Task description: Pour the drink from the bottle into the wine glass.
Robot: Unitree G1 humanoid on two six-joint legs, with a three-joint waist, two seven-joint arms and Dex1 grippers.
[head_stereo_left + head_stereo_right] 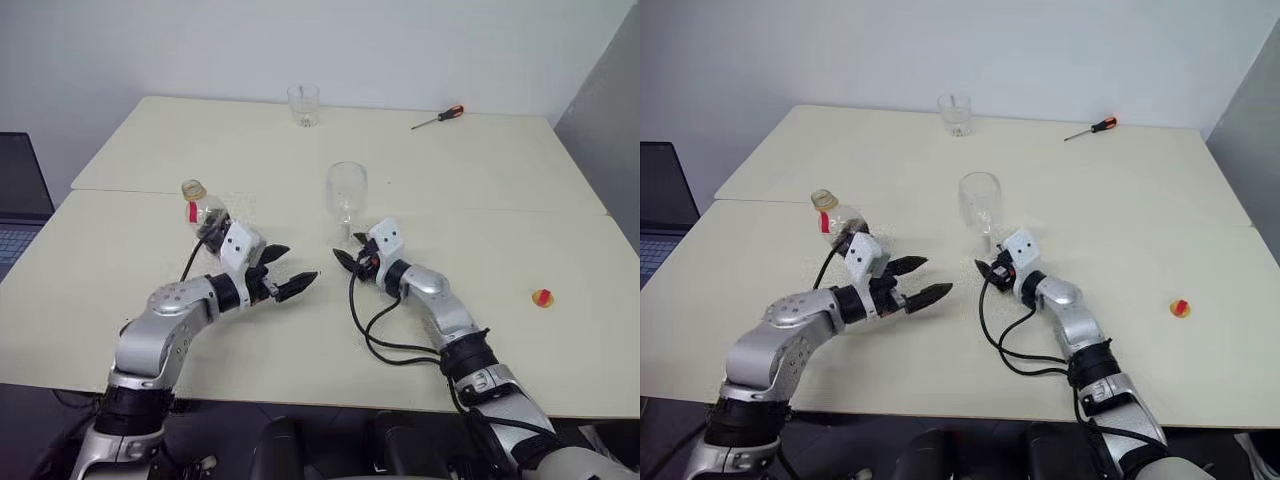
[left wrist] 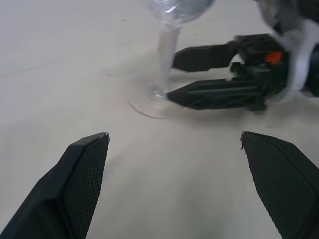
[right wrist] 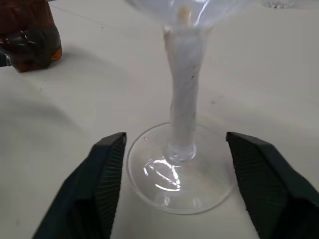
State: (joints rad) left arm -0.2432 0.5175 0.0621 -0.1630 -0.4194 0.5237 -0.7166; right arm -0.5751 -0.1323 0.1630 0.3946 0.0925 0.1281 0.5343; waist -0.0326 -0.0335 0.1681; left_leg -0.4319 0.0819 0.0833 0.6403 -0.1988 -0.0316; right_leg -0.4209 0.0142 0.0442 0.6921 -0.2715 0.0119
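1. Your wine glass (image 1: 346, 190) stands upright near the middle of the surface (image 1: 480, 190): clear, thin-walled, egg-shaped bowl on a slim stem with a round flat foot. The bowl looks empty.
2. Your right pincer (image 3: 174, 149) is spread; its black ribbed fingers (image 3: 107, 169) sit either side of the stem, down at the foot, with a gap on each side. Nothing is pinched.
3. Your left pincer (image 1: 288, 272) is also spread wide and holds nothing. It hovers low over the surface, pointing toward the glass foot and the other pincer. Finger pads are black with a fine mesh texture.
4. The bottle (image 1: 203, 212) stands upright just behind your left wrist: squat clear plastic, rounded body, narrow neck, uncapped mouth, red label strip. Your left arm partly covers its lower body.
5. The drink (image 3: 27, 37) is in the bottle, dark brown, seen in the right wrist view.
6. The surface is smooth, pale cream and matte, two slabs joined at a seam running across.
7. A short, straight-sided clear tumbler (image 1: 303, 104) stands at the far edge, well apart from the glass.
8. A screwdriver (image 1: 438, 117) with a red-and-black handle lies at the far right.
9. A small red and yellow piece (image 1: 542, 297), possibly a cap, lies near the right edge.
10. A black cable (image 1: 385, 340) loops on the surface beside your right forearm.
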